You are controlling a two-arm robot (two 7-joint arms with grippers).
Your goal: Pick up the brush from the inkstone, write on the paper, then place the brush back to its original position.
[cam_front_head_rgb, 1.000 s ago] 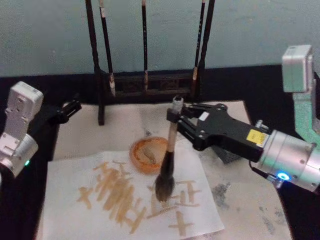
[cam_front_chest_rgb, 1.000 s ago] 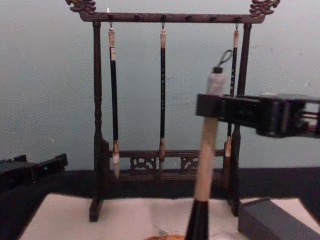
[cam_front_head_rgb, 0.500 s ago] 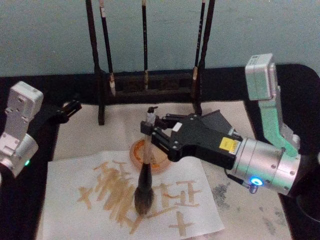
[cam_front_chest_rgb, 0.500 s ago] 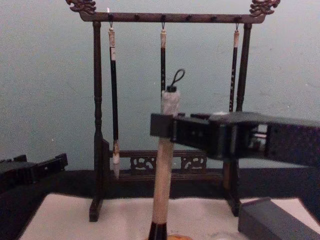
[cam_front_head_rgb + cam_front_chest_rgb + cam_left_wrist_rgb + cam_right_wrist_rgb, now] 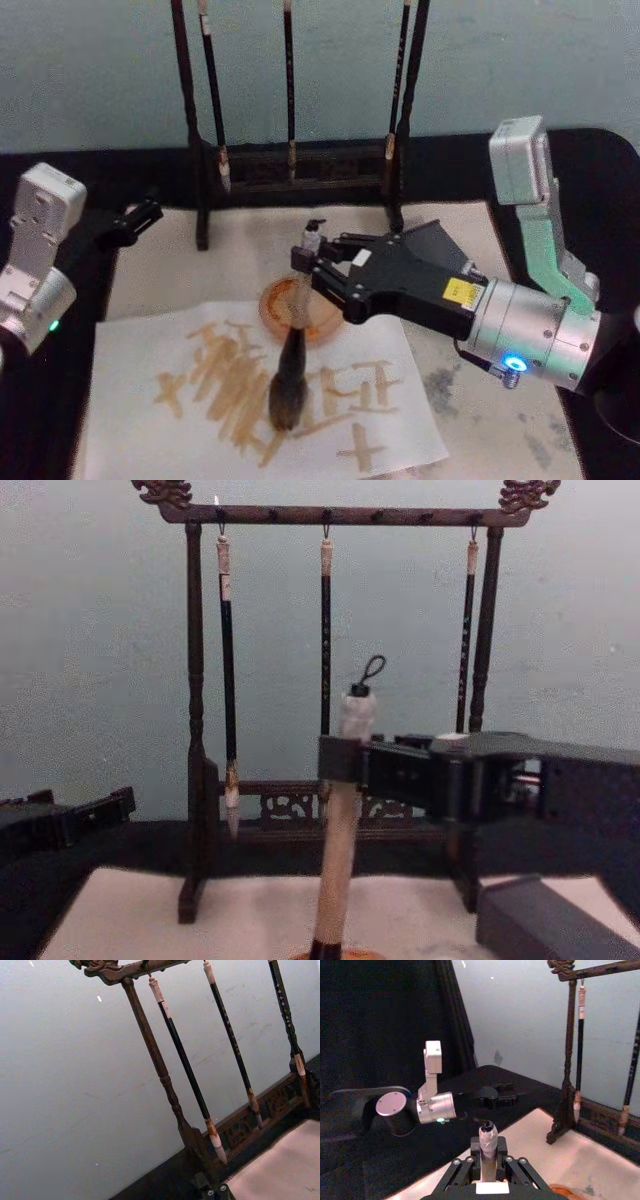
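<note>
The black table (image 5: 100,170) bears a broad beige mat (image 5: 170,275), apparently beneath the rack (image 5: 250,165).

The right claw (image 5: 340,763) reaches in level from the right, clamped on the brush (image 5: 336,870) just below its cord loop. The brush stands nearly upright, its pale handle leaning slightly. Behind it is the rack (image 5: 194,730), with three thin brushes (image 5: 228,680) hanging. The inkstone (image 5: 535,925) is at the lower right, beside the paper (image 5: 240,920). The left claw (image 5: 112,805) sits at the left edge, well apart.

Nothing legible: the yellow label (image 5: 458,291) on the right gripper (image 5: 306,262) is too small to read.
</note>
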